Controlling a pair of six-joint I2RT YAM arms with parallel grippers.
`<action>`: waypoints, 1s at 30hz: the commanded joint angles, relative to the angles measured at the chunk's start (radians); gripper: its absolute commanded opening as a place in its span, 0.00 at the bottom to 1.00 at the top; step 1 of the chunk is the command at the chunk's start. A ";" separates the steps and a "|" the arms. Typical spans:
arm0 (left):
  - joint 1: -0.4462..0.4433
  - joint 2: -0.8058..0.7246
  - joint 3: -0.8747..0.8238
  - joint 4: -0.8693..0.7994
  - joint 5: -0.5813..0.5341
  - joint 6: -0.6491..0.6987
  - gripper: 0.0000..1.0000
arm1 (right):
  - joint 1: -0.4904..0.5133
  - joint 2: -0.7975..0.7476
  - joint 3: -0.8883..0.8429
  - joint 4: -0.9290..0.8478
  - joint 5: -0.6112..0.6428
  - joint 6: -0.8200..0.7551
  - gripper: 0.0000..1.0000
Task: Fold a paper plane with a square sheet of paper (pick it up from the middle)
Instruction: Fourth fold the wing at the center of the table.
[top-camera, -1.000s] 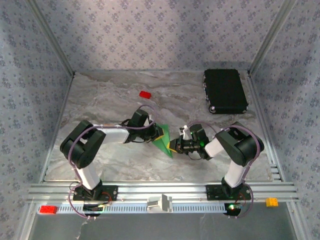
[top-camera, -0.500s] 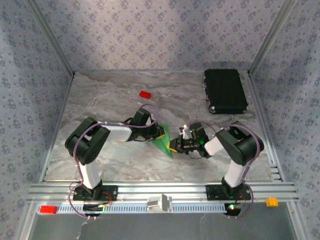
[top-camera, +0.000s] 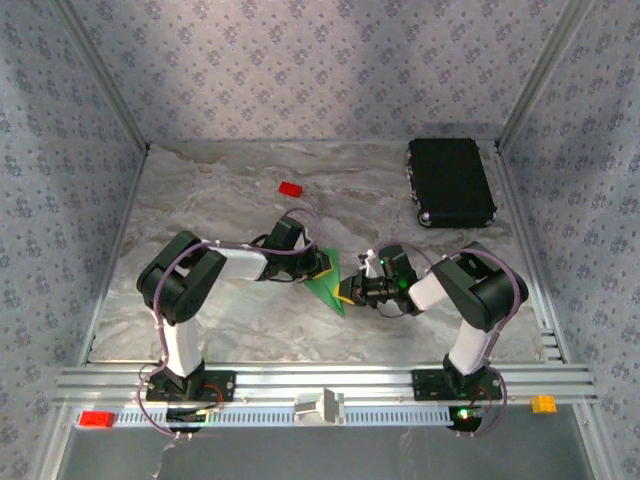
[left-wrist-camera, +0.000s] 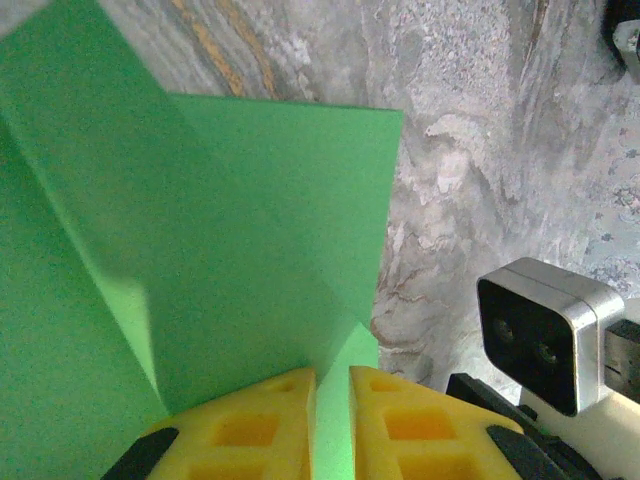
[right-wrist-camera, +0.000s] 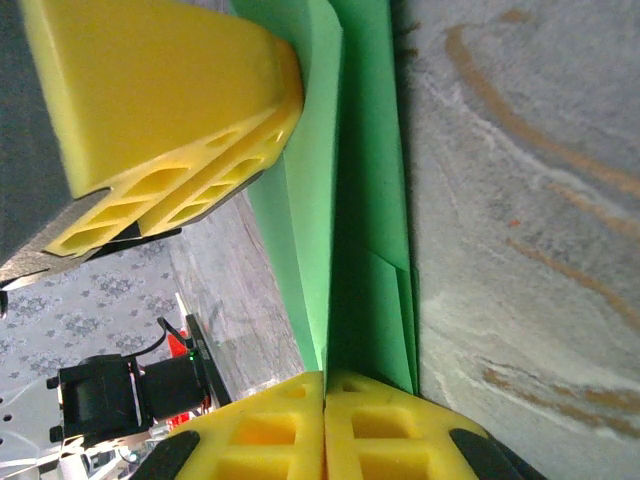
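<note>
The square sheet of paper (top-camera: 326, 281) is bright green and folded into a pointed wedge, held off the marble table mid-scene between both arms. My left gripper (top-camera: 321, 265) comes in from the left and is closing at its upper edge. In the left wrist view, folded green flaps (left-wrist-camera: 230, 230) spread out ahead of the left gripper (left-wrist-camera: 332, 385), with a strip of paper showing in the gap between the yellow pads. My right gripper (top-camera: 346, 292) is shut on the lower right edge. In the right wrist view, the right gripper (right-wrist-camera: 324, 385) clamps the paper's fold (right-wrist-camera: 365, 200), and a left finger (right-wrist-camera: 170, 110) is at top left.
A small red block (top-camera: 291, 188) lies on the table behind the arms. A black rectangular case (top-camera: 450, 181) sits at the back right. Patterned walls close in the table (top-camera: 200, 190) on three sides. The right arm's wrist camera (left-wrist-camera: 545, 335) is close beside the left gripper.
The left arm's elbow has swung a little to the right and up. Both grippers and the green paper stay in nearly the same place, and the right grip holds while the left is still closing.
</note>
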 joint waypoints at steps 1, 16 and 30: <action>-0.005 0.026 0.023 -0.007 0.001 0.028 0.16 | -0.016 0.019 0.001 -0.078 0.045 -0.004 0.08; -0.005 0.068 0.027 -0.051 0.015 0.053 0.13 | 0.006 -0.104 0.024 -0.259 0.087 -0.080 0.27; -0.005 0.069 0.027 -0.050 0.022 0.053 0.13 | 0.073 -0.174 0.055 -0.500 0.208 -0.183 0.25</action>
